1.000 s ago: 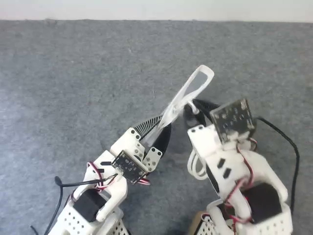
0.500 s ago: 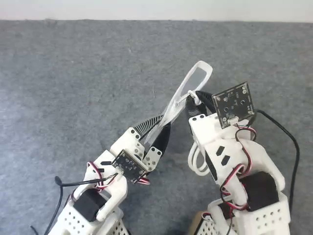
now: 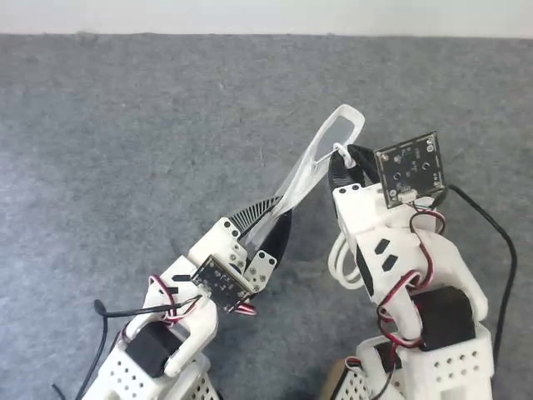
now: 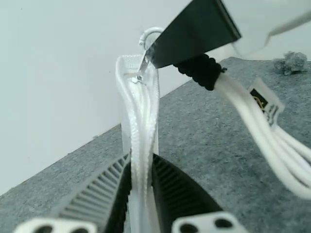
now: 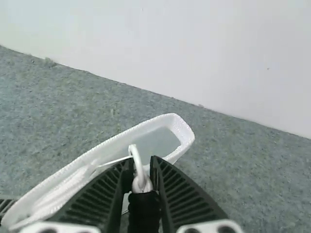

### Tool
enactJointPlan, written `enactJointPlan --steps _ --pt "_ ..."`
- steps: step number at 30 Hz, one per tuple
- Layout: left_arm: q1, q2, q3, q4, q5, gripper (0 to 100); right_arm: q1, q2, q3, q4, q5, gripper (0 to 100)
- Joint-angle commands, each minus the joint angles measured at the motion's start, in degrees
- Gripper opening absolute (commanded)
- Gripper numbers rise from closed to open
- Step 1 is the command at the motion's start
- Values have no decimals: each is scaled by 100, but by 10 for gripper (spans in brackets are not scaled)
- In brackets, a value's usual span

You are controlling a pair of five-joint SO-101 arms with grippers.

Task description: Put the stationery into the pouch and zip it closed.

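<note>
Closure needs a straight, in-line draw: left gripper (image 3: 271,223) clamps the white translucent flat pouch (image 3: 321,157) aloft over the grey felt table (image 3: 125,125), right gripper (image 3: 341,163) pinches the white cord pull (image 5: 135,162) at its far end.

White arms (image 3: 391,258), black ribbed jaws, red wires (image 3: 425,218)

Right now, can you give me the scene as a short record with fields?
pouch: white see-through flat pouch, held up above the grey felt table
left tool: shut on the pouch's near end
right tool: shut on the white zip pull cord
zip pull position: close to the pouch's far end
contents: cannot tell
</note>
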State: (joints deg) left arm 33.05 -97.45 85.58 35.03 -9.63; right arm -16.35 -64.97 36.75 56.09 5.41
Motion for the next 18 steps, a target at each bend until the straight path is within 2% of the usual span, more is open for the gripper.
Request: enactJointPlan --steps 1,7,18 --pt "-9 -9 -31 352 -53 9 523 13 -422 -312 -53 9" --pt "-9 -9 -31 352 -53 9 840 13 -387 -479 -53 9" --pt "-26 -9 -31 352 -62 9 971 13 -325 -488 -35 9"
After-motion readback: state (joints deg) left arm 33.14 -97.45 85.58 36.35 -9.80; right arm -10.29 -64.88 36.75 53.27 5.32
